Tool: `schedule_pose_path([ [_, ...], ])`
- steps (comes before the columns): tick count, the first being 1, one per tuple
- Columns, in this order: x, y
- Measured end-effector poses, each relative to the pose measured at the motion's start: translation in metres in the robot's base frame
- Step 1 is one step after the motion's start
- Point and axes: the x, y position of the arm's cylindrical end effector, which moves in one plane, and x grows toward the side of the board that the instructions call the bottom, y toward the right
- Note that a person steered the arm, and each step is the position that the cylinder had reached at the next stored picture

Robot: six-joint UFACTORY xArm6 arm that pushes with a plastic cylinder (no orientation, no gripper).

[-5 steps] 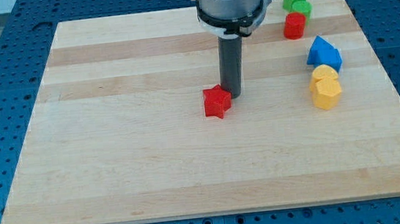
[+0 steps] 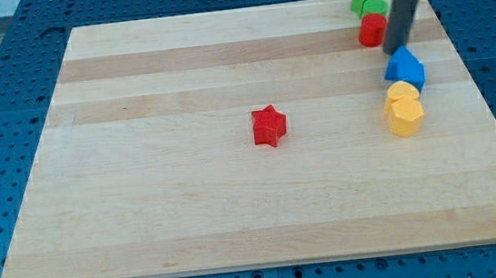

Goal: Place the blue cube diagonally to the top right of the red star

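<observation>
Blue cube sits at the right side of the worktop, upper-right of frame, just above the two yellow blocks and below-right of the red cylinder. The tool is a plain rod, no jaws to spread or pinch; its tip stands just off the cube's upper-left edge, touching or nearly so, can't tell which. So the cube lies down and slightly right of the tip. Red star is well apart, toward frame centre, left and lower than the cube. Judged from this, the cube needs to go left, ending above-right of the star, so the tip looks to be on the wrong side and would need to get round to the cube's right. Cube shows no clear long axis; its peaked top face points up-frame. Green blocks sit at the top edge, clear of that path.
</observation>
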Motion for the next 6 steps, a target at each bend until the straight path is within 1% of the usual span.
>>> schedule_pose_path([
  [1, 0.002, 0.037],
  [2, 0.026, 0.049],
  [3, 0.056, 0.033],
  [4, 0.072, -0.034],
  [5, 0.075, -0.074],
  [6, 0.072, -0.050],
])
